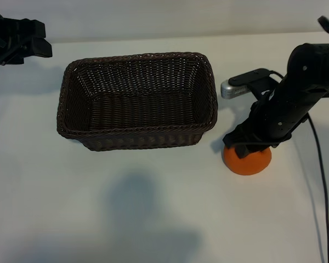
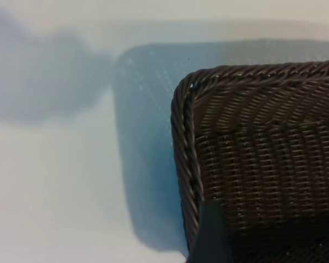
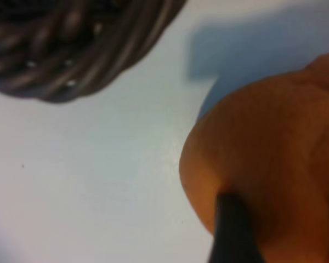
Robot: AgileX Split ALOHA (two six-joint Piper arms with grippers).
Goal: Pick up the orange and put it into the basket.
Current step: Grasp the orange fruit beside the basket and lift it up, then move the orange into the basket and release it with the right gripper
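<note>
The orange (image 1: pixel 248 163) sits on the white table just off the basket's near right corner. My right gripper (image 1: pixel 249 145) is down over the fruit's top and hides its upper part; in the right wrist view the orange (image 3: pixel 268 148) fills the right half of the frame, with the gripper touching its skin. The dark brown wicker basket (image 1: pixel 137 57) stands mid-table with nothing inside. My left gripper (image 1: pixel 43 45) is parked open at the far left, beyond the basket's corner (image 2: pixel 183 142), and holds nothing.
A curved piece of the basket's woven wall (image 3: pixel 71 66) lies close to the orange. A black cable (image 1: pixel 321 181) trails down the table's right side behind the right arm. Bare white tabletop (image 1: pixel 153 219) stretches in front of the basket.
</note>
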